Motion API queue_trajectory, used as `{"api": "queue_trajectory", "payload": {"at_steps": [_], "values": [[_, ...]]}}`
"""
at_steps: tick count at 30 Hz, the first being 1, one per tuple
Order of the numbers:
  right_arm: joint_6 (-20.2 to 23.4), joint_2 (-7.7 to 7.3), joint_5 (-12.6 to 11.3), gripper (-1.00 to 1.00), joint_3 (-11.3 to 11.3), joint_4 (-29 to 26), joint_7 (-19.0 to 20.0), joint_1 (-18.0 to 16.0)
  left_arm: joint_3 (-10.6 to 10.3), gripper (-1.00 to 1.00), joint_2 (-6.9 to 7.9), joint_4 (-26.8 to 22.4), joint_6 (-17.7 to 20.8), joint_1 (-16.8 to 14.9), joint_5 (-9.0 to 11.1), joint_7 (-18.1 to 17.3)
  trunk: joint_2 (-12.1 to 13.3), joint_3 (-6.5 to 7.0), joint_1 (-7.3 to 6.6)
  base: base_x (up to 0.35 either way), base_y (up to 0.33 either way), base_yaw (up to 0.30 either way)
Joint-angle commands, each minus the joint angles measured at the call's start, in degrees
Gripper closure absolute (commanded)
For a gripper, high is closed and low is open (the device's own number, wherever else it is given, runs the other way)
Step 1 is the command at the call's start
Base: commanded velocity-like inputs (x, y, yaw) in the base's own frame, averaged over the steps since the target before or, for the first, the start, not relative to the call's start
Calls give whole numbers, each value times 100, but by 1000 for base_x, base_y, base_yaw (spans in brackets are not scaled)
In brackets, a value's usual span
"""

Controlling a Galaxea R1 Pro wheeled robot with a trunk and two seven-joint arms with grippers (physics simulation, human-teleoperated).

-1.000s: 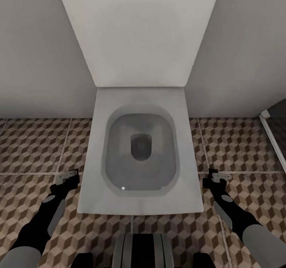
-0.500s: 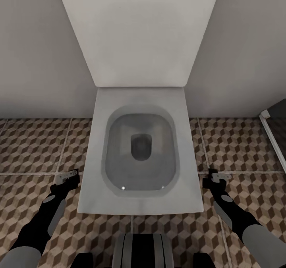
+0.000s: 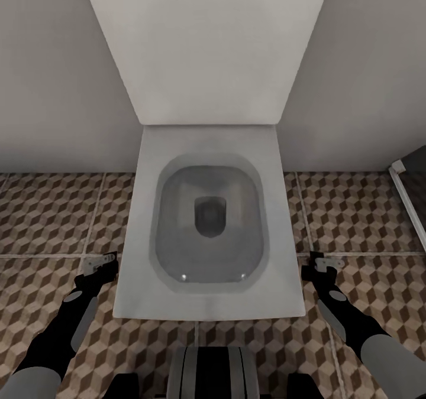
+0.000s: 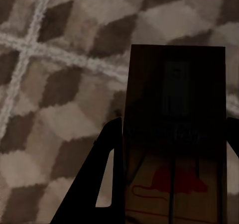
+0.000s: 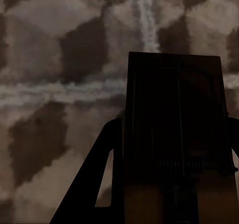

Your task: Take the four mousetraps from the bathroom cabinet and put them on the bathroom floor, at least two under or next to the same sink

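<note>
A mousetrap (image 4: 174,134), a flat brown wooden board with dark wire and a red print, sits between the dark fingers (image 4: 107,159) of my left gripper (image 3: 99,264), which is shut on it. My right gripper (image 3: 327,264) is shut on a second mousetrap (image 5: 174,134), seen between its fingers (image 5: 107,159). Both grippers hang low over the bathroom floor (image 3: 47,210) with its brown-and-beige cube tiles, one on each side of the toilet. The same tiles lie close below in the left wrist view (image 4: 59,84) and the right wrist view (image 5: 59,94).
A white toilet (image 3: 207,304) with its lid raised against the grey wall (image 3: 53,62) stands straight ahead between my arms. A dark frame with a white edge (image 3: 408,195) runs along the floor at the far right. Open tiles lie on both sides of the toilet.
The whole head view has shifted slightly, with the toilet a touch larger, so the camera has moved. Both arms and the mousetraps they hold keep their places.
</note>
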Motion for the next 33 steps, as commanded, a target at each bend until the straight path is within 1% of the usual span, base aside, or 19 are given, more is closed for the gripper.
{"api": "queue_trajectory", "payload": {"at_steps": [1, 12, 18, 21, 25, 33], "values": [[-27, -7, -65, 100, 47, 0, -20, -4, -8, 100, 5, -10, 28, 0, 50, 46, -1, -3, -1, 0, 0, 0], [-27, -7, -64, 100, 43, 0, -37, -5, -10, 100, 4, -8, 9, 1, 48, 45, -1, -3, -1, 0, 0, 0], [-28, -40, -64, 100, 16, 0, -60, -8, -2, 100, 58, -1, 4, 0, 47, 52, -1, -3, -1, 0, 0, 0], [-28, -47, -64, 100, 15, 0, -62, -6, 0, 100, 59, 6, 1, 1, 47, 49, -1, -3, -1, 0, 0, 0], [-28, -50, -64, 100, 19, 0, -63, -4, -2, 100, 60, 10, 2, 0, 47, 46, -7, -92, 9, 0, 0, 0], [-28, -51, -64, 100, 21, 0, -61, -4, -8, 100, 37, 12, -6, 0, 47, 45, -7, -92, 9, 0, 0, 0]]}}
